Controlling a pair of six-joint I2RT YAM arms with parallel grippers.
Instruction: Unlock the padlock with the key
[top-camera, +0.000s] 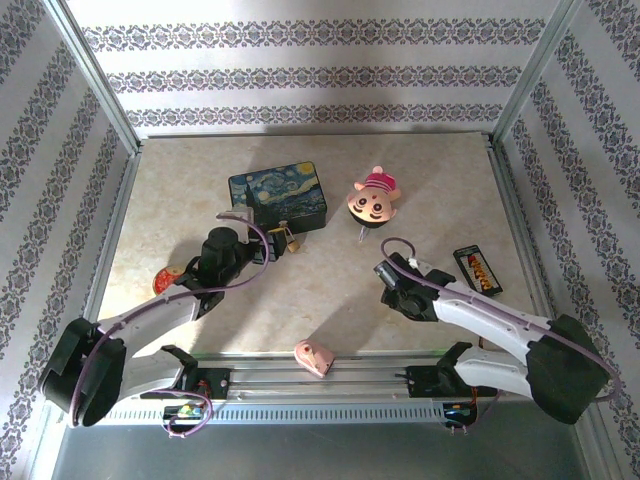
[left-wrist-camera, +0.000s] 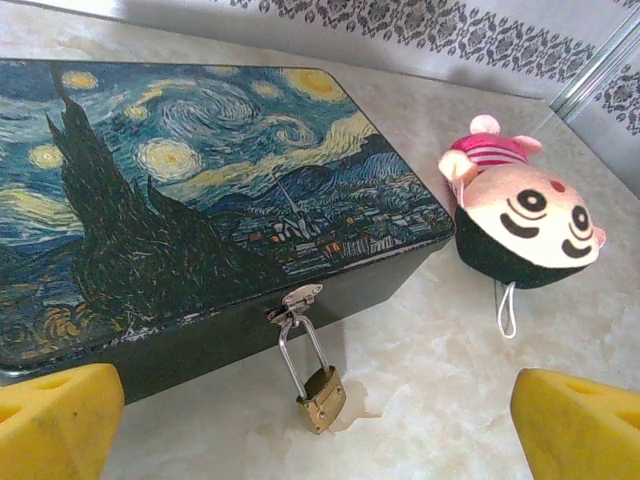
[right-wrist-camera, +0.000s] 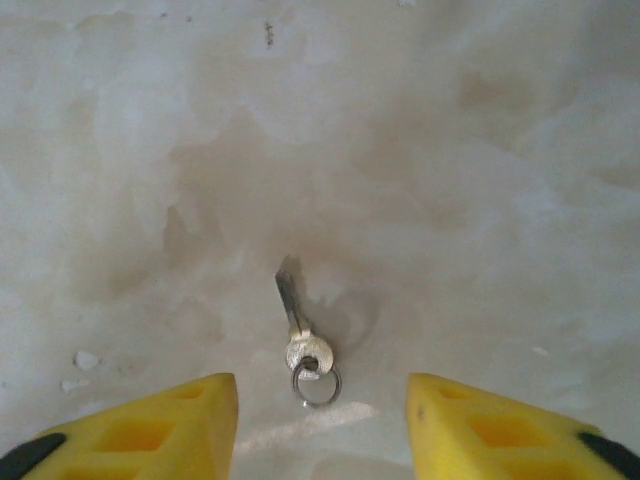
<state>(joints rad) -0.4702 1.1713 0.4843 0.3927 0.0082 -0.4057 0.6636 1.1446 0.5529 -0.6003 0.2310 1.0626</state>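
A pale marbled desk (top-camera: 330, 300) carries a Starry Night-painted box (top-camera: 278, 196) toward the back, with a pink plush toy head (top-camera: 373, 203) just beside it on the right. A small brass padlock (left-wrist-camera: 321, 398), hung from the box's clasp (left-wrist-camera: 298, 300), touches the surface. A thin silvery key (right-wrist-camera: 298, 330) lies flat on bare marble. A pink wedge-shaped object (top-camera: 313, 356) sits at the near edge and a black packet (top-camera: 477, 269) at right.

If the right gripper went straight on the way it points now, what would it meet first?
Most likely the key, lying flat on the table just ahead of the right gripper, in line with the gap between its jaws. Depth is unclear; the gripper may reach bare table beside it first.
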